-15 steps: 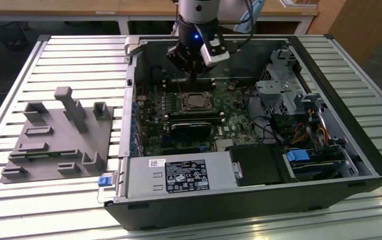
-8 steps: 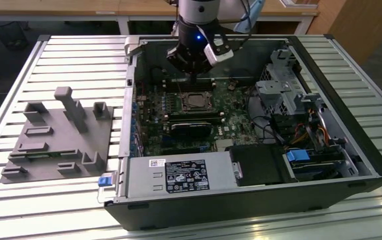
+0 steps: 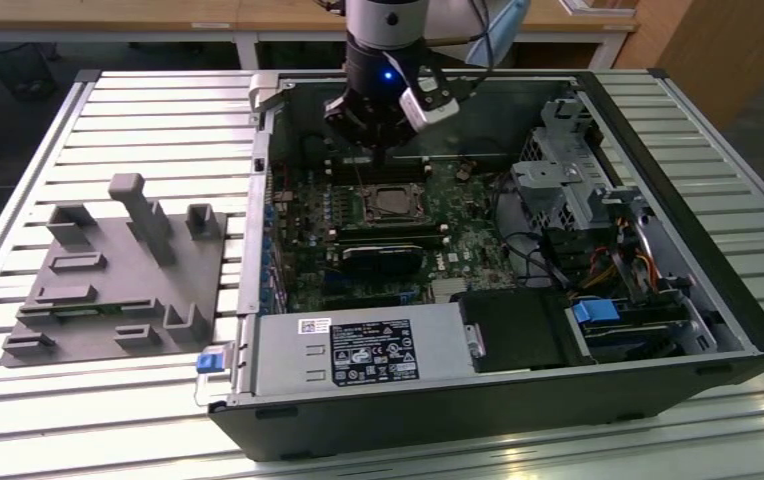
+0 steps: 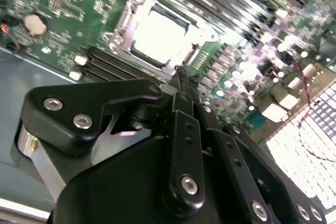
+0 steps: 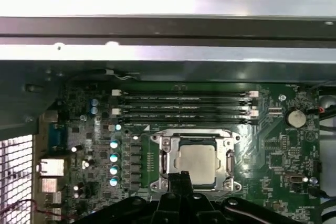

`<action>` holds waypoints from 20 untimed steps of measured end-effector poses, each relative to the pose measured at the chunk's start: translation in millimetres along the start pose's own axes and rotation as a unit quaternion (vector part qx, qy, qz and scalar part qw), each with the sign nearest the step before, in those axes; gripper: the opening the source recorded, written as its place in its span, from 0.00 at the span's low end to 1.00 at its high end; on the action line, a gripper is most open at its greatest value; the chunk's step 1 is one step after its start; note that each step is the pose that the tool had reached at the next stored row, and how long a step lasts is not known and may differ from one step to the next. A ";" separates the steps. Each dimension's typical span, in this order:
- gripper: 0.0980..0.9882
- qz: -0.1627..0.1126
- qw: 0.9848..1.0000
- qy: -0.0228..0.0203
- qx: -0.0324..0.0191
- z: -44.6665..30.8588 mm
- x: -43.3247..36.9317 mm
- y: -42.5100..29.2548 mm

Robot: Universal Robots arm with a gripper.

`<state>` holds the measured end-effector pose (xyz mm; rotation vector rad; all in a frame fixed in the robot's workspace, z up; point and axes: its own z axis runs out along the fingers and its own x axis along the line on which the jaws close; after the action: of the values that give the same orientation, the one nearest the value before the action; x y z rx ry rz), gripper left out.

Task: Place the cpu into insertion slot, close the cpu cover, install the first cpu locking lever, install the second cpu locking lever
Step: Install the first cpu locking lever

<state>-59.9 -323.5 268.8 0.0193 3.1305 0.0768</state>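
- We see the cpu (image 5: 197, 162) lying flat in the insertion slot (image 5: 157, 186), its dull metal top facing up out of the case.
- It is square, so we find no long axis. Its edges run parallel and square to the memory slots (image 5: 184, 106) beside it.
- The cpu cover (image 5: 195, 141) lies down flat around it, and the metal top shows through the window in both wrist views.
- We cannot tell how the thin locking levers along the cover's sides are set.
- The gripper (image 5: 181, 178) hangs with its tip over the cover. We cannot tell whether it touches the frame.
- Its fingers (image 4: 181, 85) are drawn together into one narrow point, and we see nothing between them.
- In the exterior view the gripper stands upright over the slot, with the arm coming down from the far side of the case.
- The slot sits in the green board (image 5: 273, 150), with a coin battery (image 5: 295, 118) near one end of the memory slots.
- The board lies in the open case (image 3: 702, 300), which rests on a slatted table (image 3: 155, 110).
- A grey fixture (image 3: 115, 270) sits on the table to the exterior view's left of the case, well apart from the slot.
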 end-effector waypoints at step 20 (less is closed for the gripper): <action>0.01 0.000 1.000 -0.003 0.000 0.9 30.5 1.7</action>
<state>-90.4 -321.4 267.6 0.0187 3.1241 0.0765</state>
